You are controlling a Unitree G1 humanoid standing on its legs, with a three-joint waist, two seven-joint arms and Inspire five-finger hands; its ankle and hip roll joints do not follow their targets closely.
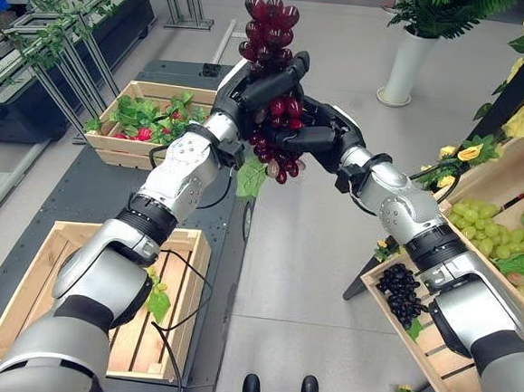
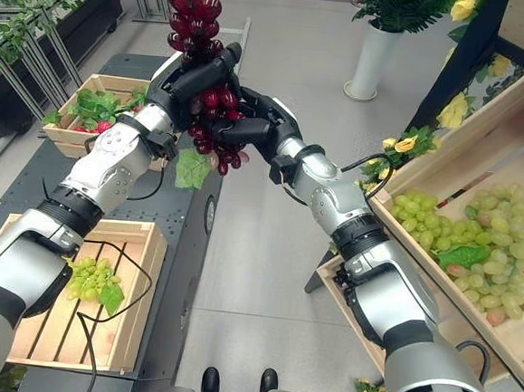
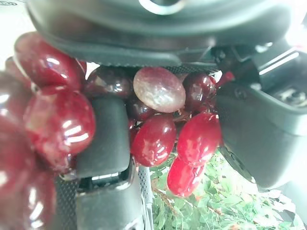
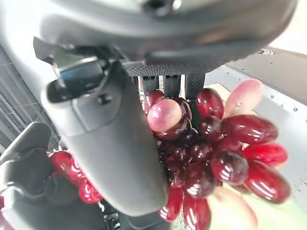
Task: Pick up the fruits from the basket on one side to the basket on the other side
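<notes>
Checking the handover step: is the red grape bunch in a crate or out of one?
Out. The red grape bunch is held in the air between the left hand and right hand, both curled round it, above the floor between the crates.

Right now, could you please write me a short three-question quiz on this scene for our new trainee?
1. True or false: both the left hand and the right hand grip the red grape bunch.
2. Which fruit lies in the wooden crate by the left arm? A) green grapes B) bananas C) oranges
3. Fill in: the black grapes lie in a crate on the robot's ____ side.

Key
1. True: both hands curl round the bunch, held up in the air between the crates.
2. A: the small green grape bunch.
3. Right.
</notes>
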